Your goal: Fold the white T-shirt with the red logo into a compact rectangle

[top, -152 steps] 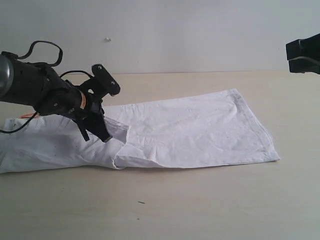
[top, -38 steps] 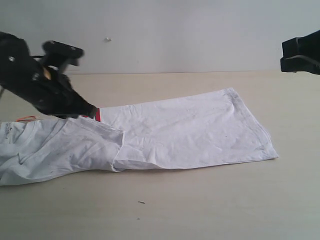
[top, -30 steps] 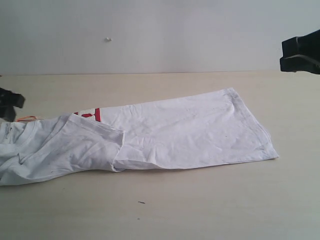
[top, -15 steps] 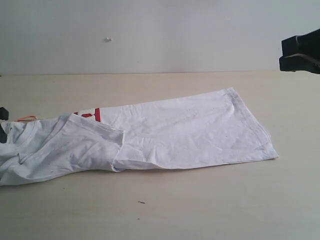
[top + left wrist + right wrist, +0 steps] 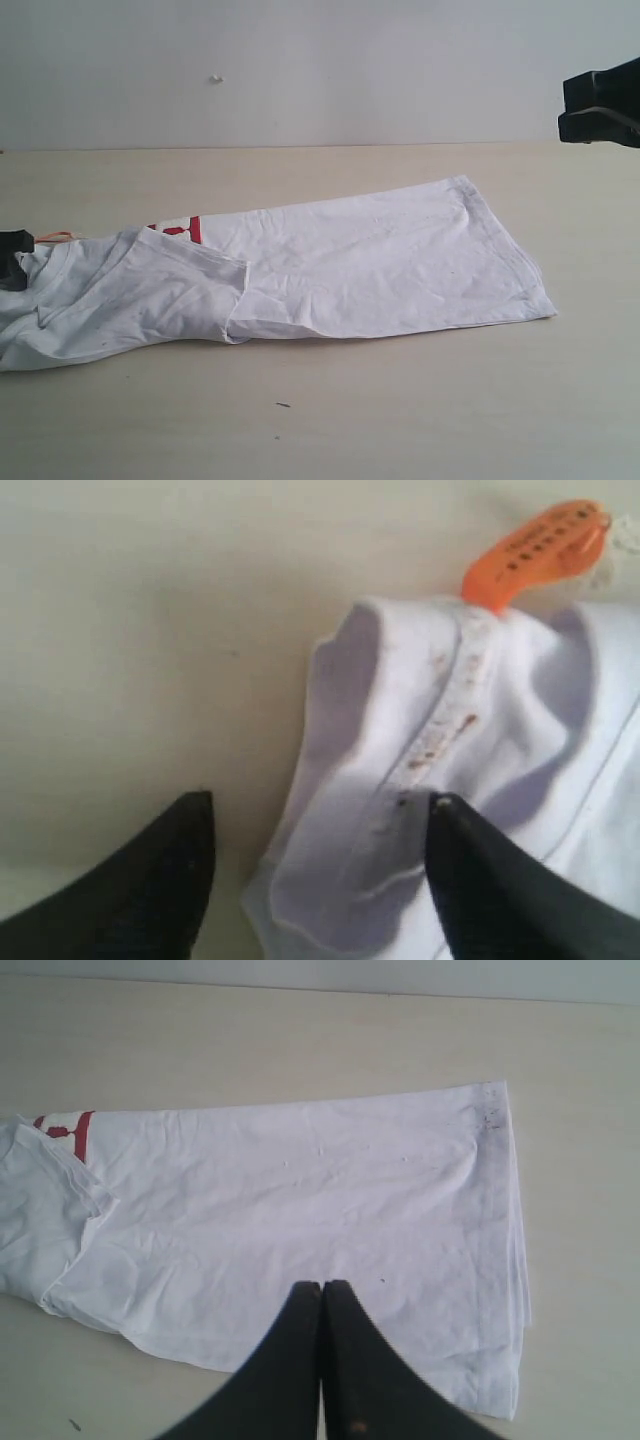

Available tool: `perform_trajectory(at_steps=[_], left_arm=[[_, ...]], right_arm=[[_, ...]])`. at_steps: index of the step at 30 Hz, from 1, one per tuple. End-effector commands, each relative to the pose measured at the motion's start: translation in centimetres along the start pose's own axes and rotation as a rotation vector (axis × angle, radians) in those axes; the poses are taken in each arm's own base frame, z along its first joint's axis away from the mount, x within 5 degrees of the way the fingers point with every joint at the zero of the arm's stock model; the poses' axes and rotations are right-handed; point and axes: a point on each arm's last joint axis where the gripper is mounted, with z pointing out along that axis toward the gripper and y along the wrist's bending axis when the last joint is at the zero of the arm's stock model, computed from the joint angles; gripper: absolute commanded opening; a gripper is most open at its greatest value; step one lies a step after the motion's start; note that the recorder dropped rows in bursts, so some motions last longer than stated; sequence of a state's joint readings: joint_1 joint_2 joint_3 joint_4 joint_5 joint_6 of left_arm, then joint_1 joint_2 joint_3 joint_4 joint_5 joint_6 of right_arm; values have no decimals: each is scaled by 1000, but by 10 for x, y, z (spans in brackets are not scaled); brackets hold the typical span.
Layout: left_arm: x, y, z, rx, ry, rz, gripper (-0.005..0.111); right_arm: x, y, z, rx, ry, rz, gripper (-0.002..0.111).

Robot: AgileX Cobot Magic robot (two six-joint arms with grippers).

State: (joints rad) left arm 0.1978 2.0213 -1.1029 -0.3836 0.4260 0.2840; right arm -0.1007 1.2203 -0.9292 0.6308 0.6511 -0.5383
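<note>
Left gripper (image 5: 322, 800) hung with its black fingers spread wide over the neck end of the white T-shirt (image 5: 380, 260), holding nothing, with the ribbed collar (image 5: 440, 730) and the orange neck tag (image 5: 540, 545) just beyond them. The shirt lay in a long band across the table (image 5: 400, 420), from the left edge of the exterior frame to right of centre, one sleeve flap (image 5: 150, 290) turned over it at lower left. The right gripper (image 5: 322, 1290) was pressed fully together and empty, poised above the hem end and at the upper right of the exterior frame.

If the left gripper closed where it hung, it looked likely to catch only the bunched outer layer of the collar, so a lift could drag the band askew or spill the sleeve flap. With no hold on the hem, that end might slide.

Only a sliver of the red logo (image 5: 180, 230) showed beside the flap. The shirt's neck end ran off the frame, both arms were largely cut off, and the layer count could not be told.
</note>
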Motion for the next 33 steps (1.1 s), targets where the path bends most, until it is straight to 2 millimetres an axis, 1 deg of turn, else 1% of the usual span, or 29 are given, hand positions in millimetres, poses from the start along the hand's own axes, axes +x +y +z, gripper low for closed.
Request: perform_trajectory(at_steps=[1,3,5,7,9,12,13,18,23,27,33], left_arm=[[11,-6,13,97,79,-23,46],[11,-13,12,185,77,-21,38],[11,-18,11,238,74,-23,38],[11,-19,11,252,74,-16,37],[10,-19,10,250,71,-15,32],[9,-20,7,247,60,5,11],[8,-20,4,248,49,24,0],[-2,-24,-13,256,-4,54,0],[-19,-41,-43,348,-47,79,0],[-29,-65,-64,408,-74,137,0],[-35,-116,-87,481,-92,175,0]], right_arm=[[1,-1,2,-2,5,1,0],[1,-1,2,-3,5,3,0],[1,-1,2,-4,7,2,0],[2,-1,2,-5,9,2,0],[2,-1,2,-7,10,4,0],[2,-1,2,-8,10,4,0],[2,-1,2,-8,10,4,0],[1,0,2,-12,7,9,0],[1,0,2,-17,4,-11,0],[1,1,2,-30,-2,3,0],[1,2,2,-32,-1,4,0]])
